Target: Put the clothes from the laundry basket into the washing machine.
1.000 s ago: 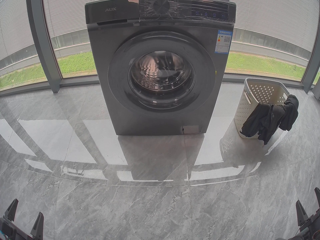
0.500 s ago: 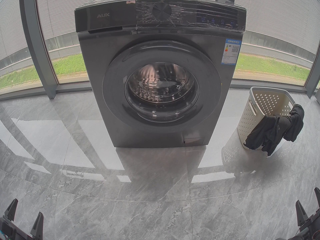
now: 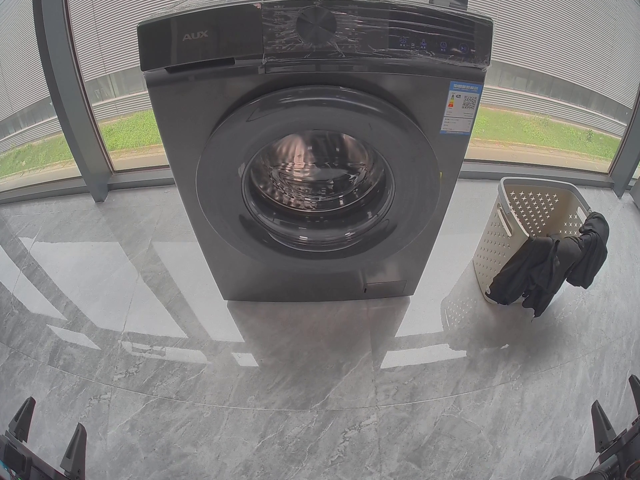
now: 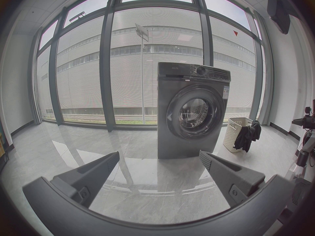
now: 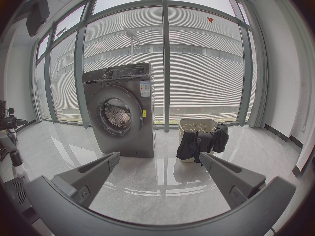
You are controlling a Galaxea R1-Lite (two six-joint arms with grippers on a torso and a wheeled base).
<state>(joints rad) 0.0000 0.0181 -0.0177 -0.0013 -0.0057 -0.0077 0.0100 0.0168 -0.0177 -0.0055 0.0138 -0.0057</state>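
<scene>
Both claws held well above the floor [image 3: 320,395], nothing gripped.

Left claw [image 3: 52,428]: fingers spread wide, empty. Only bare glossy grey tile right in front of it.

Right claw [image 3: 615,401]: also spread wide, empty. Same bare tile directly ahead.

Next out from my right claw is the laundry basket [image 3: 495,235], cream perforated plastic, standing upright on the floor. It sits well apart from the claw, ahead and slightly toward my right side. In the right wrist view it lines up with the right-hand finger.

Clothes [image 3: 541,269]: dark garments draped over the basket's near rim, hanging down its outer wall on the side facing my right claw. Lower ends are close to the floor; can't tell if they touch it. No contact with either claw.

Washing machine [image 3: 313,75]: grey front loader, ahead between the two claws, farther from the right claw than the basket is, and to the basket's left. From my left claw it's ahead and off toward my right. Round door [image 3: 220,168] looks closed, drum visible through the glass.

Behind everything, a wall of tall windows [image 3: 553,35].
</scene>
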